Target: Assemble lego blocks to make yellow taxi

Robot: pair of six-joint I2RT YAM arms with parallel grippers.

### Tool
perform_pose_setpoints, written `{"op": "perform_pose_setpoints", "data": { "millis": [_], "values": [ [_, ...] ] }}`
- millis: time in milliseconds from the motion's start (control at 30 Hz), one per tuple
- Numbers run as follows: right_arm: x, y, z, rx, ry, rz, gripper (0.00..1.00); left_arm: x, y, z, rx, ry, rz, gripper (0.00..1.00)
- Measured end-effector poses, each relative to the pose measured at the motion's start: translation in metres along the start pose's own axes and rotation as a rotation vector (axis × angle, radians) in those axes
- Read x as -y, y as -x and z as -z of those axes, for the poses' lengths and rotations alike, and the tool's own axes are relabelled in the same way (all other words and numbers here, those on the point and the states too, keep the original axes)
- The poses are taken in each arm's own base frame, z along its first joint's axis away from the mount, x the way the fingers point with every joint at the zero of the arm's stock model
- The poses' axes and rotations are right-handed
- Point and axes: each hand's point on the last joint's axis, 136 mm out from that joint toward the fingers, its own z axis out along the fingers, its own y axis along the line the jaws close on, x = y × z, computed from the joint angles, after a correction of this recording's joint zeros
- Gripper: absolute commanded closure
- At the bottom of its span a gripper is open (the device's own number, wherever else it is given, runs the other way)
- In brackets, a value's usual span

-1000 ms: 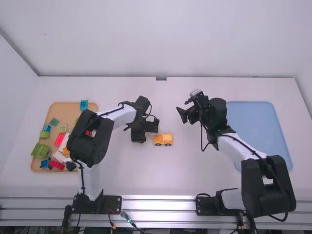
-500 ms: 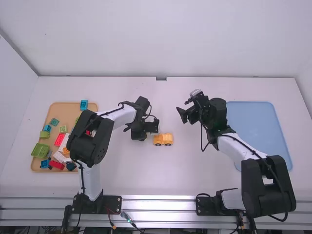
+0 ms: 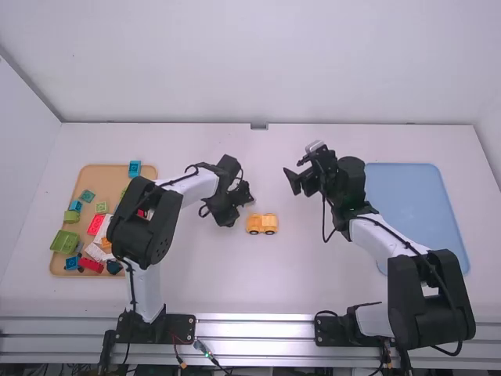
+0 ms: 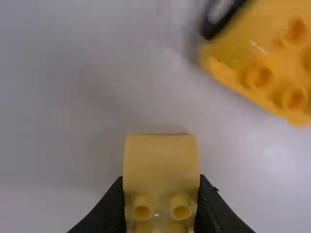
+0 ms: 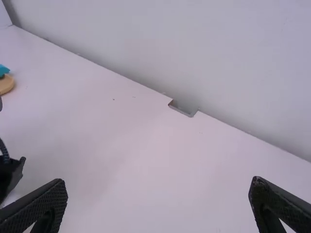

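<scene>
The yellow taxi body (image 3: 261,224) sits on its wheels on the white surface (image 3: 313,274), between the two arms' bases and nearer the left claw (image 3: 235,205). That claw is pinching a small yellow block (image 4: 160,165), two of its studs showing in the left wrist view, where the taxi body's studded corner and a dark wheel (image 4: 221,17) lie near it but apart. The right claw (image 3: 294,174) is farther from the camera and to the right of the taxi body, its fingers spread wide in the right wrist view. Left of the left arm's forearm, a tan tray (image 3: 98,174) carries a big green block (image 3: 64,241), red, blue and white blocks and smaller green ones; a turquoise block (image 3: 135,168) is at its far edge. Well over to the right is a light-blue tray (image 3: 403,204), partly behind the right arm.
</scene>
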Motion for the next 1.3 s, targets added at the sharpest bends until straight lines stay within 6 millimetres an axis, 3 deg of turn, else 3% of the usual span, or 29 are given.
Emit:
{"op": "perform_pose_setpoints", "data": {
  "millis": [33, 67, 100, 433, 633, 733, 900, 1000, 1067, 1100, 1133, 1167, 1300],
  "values": [
    [0.0, 0.001, 0.0, 0.002, 0.0, 0.005, 0.02, 0.0, 0.001, 0.0, 0.004, 0.002, 0.035, 0.86],
    [0.0, 0.001, 0.0, 0.004, -0.001, 0.013, 0.01, -0.001, 0.002, 0.0, 0.009, 0.004, 0.101, 0.96],
    [0.0, 0.001, 0.0, 0.004, -0.001, 0.022, 0.02, -0.002, 0.003, 0.0, 0.015, 0.007, 0.151, 0.98],
    [0.0, 0.002, 0.0, 0.007, -0.002, 0.048, 0.01, -0.008, 0.014, 0.001, 0.065, 0.011, 0.697, 0.98],
    [0.0, 0.002, 0.0, 0.006, -0.002, 0.047, 0.01, -0.006, -0.001, 0.002, 0.008, 0.036, 1.129, 0.98],
    [0.001, 0.001, 0.0, 0.005, -0.002, 0.046, 0.02, -0.006, -0.02, 0.003, -0.04, 0.112, 1.483, 0.97],
    [0.0, 0.0, 0.0, 0.001, -0.001, 0.043, 0.01, -0.013, -0.018, 0.004, 0.011, 0.146, 1.822, 0.98],
    [0.0, 0.0, 0.0, 0.001, -0.001, 0.046, 0.01, -0.011, -0.017, 0.004, 0.019, 0.136, 1.98, 0.89],
    [0.0, -0.001, 0.0, -0.004, 0.001, 0.044, 0.01, -0.007, -0.018, 0.003, 0.006, 0.124, 2.163, 0.72],
    [0.0, -0.002, 0.0, -0.007, 0.001, 0.044, 0.01, -0.006, -0.017, 0.003, 0.007, 0.117, 2.231, 0.57],
    [0.0, -0.002, 0.0, -0.008, 0.001, 0.042, 0.01, -0.006, -0.017, 0.003, 0.007, 0.115, 2.24, 0.51],
    [0.0, -0.003, 0.0, -0.011, 0.002, 0.04, 0.01, -0.003, -0.017, 0.0, 0.003, 0.103, 2.324, 0.25],
    [-0.001, -0.005, 0.0, -0.018, 0.005, 0.037, 0.01, -0.003, -0.013, -0.002, 0.034, 0.06, 2.482, 0.23]
  ]
}}
